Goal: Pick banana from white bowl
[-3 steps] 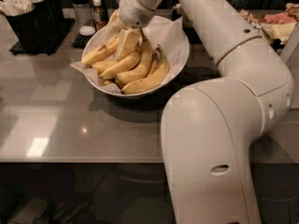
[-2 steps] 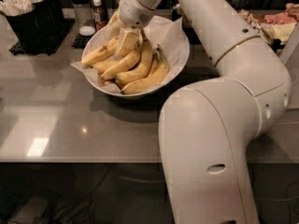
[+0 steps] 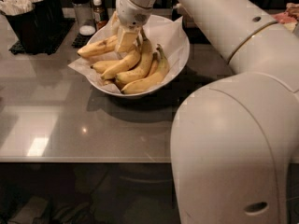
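The white bowl [image 3: 180, 62] lined with crinkled white paper stands at the back of the grey table and holds several yellow bananas. My gripper [image 3: 127, 38] reaches down into the bowl's back left part. It is shut on the right end of the banana [image 3: 99, 46], a long, fairly straight one with dark blotches. That banana slants out to the left over the bowl's rim, a little above the paper. The cleaner curved bananas [image 3: 140, 80] lie in the bowl below and to the right of the gripper.
A black holder [image 3: 32, 20] with white packets stands at the back left. Shakers and a small bottle [image 3: 86, 13] stand just behind the bowl. My large white arm [image 3: 233, 125] fills the right side of the view. The table's front edge [image 3: 84, 158] runs across the lower part of the view.
The blotched banana has risen slightly at the left of the bowl with the gripper on it. The other bananas have not moved.
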You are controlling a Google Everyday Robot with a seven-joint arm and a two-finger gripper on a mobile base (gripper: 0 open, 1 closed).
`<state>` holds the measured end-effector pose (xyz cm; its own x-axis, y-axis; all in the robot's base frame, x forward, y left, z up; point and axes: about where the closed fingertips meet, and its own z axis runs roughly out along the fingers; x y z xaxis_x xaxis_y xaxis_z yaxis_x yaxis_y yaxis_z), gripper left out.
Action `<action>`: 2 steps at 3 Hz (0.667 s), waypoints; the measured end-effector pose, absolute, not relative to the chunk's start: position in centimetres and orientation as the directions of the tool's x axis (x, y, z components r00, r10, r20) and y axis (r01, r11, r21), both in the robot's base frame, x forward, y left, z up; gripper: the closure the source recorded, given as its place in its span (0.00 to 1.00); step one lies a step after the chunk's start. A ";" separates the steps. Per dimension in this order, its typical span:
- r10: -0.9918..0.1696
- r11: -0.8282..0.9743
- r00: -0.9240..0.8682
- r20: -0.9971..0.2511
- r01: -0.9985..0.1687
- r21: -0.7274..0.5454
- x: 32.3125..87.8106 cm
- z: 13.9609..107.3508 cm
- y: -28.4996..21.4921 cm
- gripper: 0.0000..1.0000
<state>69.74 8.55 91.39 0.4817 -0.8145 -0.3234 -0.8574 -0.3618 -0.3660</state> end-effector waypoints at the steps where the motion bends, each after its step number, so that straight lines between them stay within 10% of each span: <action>1: -0.842 -0.304 0.455 -0.291 -0.844 -0.442 68.5 93.3 7.4 1.00; 2: -0.809 -0.245 0.483 -0.336 -0.796 -0.553 66.2 96.5 6.0 1.00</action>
<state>66.16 5.98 96.50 0.4828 -0.8086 -0.3364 -0.7963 -0.2454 -0.5528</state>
